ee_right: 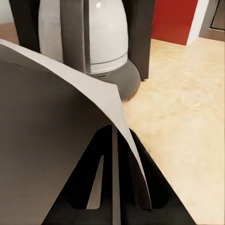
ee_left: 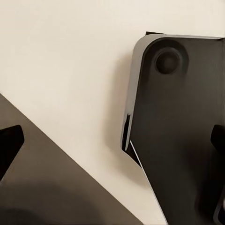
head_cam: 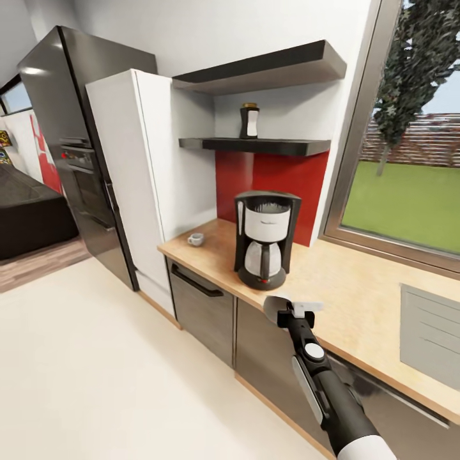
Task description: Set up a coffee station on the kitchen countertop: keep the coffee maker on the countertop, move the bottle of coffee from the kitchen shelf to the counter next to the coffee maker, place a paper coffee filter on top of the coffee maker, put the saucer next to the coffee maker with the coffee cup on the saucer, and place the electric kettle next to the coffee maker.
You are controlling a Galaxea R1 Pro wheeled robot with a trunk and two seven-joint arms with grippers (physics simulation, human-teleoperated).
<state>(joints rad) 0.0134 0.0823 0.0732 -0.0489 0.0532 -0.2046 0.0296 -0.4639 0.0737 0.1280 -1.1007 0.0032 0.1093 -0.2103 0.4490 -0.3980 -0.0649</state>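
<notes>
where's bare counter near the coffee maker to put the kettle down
Bare tan speckled countertop lies between the tall black coffee maker and the window. A smaller patch sits between the machine and the small white cup. The right gripper, holding the white paper filter, crowds the front.

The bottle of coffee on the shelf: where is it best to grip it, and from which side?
Probably grip the bottle of coffee around its waisted middle, below the cap, coming level from the open front of the kitchen shelf. It stands upright; the wall is behind it and another shelf overhangs, so a top approach looks cramped.
</notes>
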